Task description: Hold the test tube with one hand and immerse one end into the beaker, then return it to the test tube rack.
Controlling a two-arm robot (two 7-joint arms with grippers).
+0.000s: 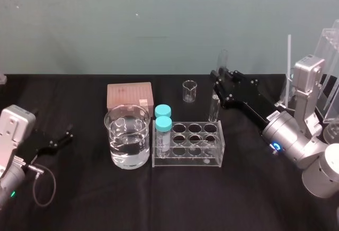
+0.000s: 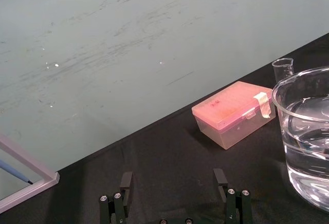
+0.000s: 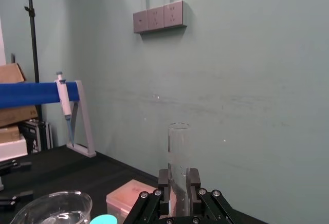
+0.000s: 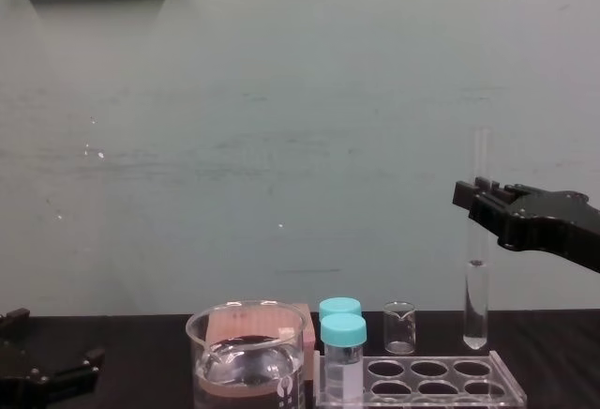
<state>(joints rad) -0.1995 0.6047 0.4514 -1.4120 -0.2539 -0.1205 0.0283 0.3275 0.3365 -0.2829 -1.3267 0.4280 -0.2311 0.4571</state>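
Black right gripper (image 4: pixel 475 195) clamped on long clear glass test tube (image 4: pixel 476 306): axis vertical, rounded end down, above clear acrylic rack (image 4: pixel 514 388); left gripper (image 2: pixel 173 179) lower left, fingers apart

The beaker (image 1: pixel 127 135) stands on the bench (image 1: pixel 159 204) just left of the test tube rack (image 1: pixel 212 154). Two capped vials (image 1: pixel 163 127) sit in the rack's leftmost holes, one behind the other. A lidded box (image 1: pixel 129 96) lies behind the beaker, and a small beaker (image 1: pixel 189 91) stands behind the rack. The test tube (image 4: pixel 476 296) hangs upright over the rack's far right corner, its bottom just above the holes, clamped in the right end effector (image 1: pixel 217 85), which reaches in from the right. The left end effector (image 1: pixel 59 138), fingers spread, is at the bench's left side, well apart from the beaker
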